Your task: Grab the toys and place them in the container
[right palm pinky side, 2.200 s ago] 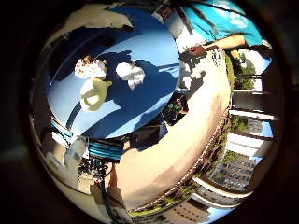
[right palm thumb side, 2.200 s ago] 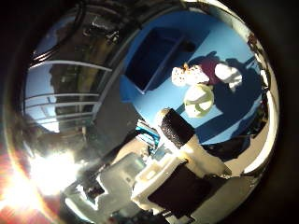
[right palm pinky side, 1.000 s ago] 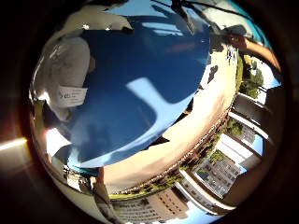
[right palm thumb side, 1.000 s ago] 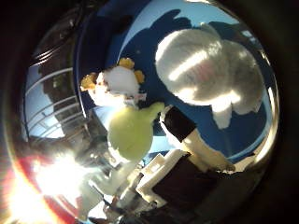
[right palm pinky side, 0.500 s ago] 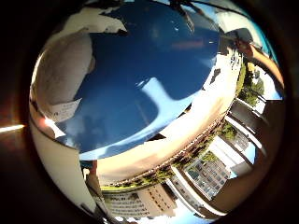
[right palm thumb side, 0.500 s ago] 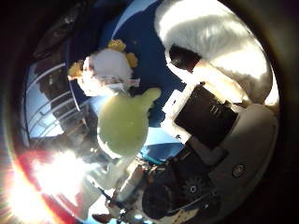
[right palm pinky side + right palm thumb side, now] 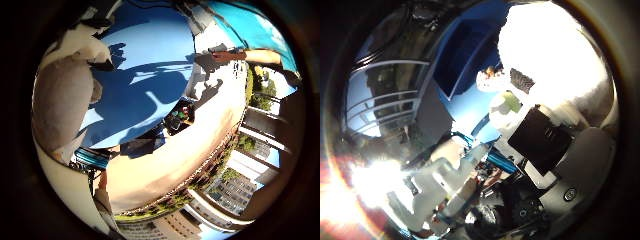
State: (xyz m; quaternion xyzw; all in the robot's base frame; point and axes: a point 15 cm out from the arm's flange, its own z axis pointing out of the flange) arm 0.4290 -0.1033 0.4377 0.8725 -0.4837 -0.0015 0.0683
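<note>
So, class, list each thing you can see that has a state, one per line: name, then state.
hand: fingers curled round the white plush toy
white plush toy: held against the palm, lifted above the table
green toy: lying on the table
small white and orange toy: lying on the table
blue container: on the table, open, looks empty
blue table: sunlit, crossed by shadows

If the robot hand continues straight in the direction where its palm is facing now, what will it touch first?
Probably the white plush toy: it fills much of the thumb side view, right against the robot hand, and seems already held. Beyond it lie the blue table, the small toys and the container, but depth is unclear.
</note>
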